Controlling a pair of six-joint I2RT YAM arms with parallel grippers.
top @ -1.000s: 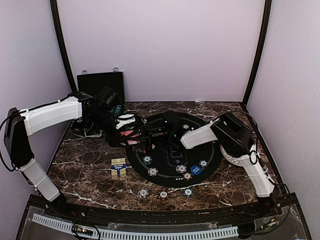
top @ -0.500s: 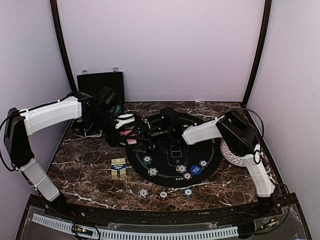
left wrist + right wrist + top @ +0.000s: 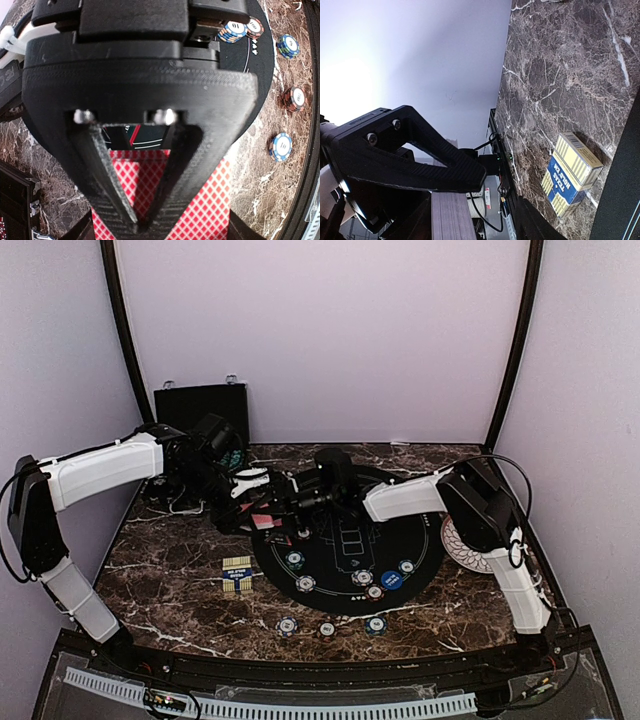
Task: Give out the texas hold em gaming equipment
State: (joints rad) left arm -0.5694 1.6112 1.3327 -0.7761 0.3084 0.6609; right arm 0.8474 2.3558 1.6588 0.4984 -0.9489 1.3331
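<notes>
Red-backed playing cards are pinched in my left gripper, which is shut on them over the left rim of the round black mat. From above, the cards show just under that gripper. My right gripper reaches in from the right, close beside the cards, jaws apart. In the right wrist view both fingertips show, with the edge of the held cards seen in the gap. Poker chips and a blue button disc lie on the mat. More chips sit near the front edge.
A yellow-and-blue card box lies left of the mat, also in the right wrist view. A black case stands at the back left. A white plate sits at the right, partly under my right arm.
My right gripper has moved back and left, closer to the held cards, and its jaws have opened wider. The left arm has stayed still with the cards.
</notes>
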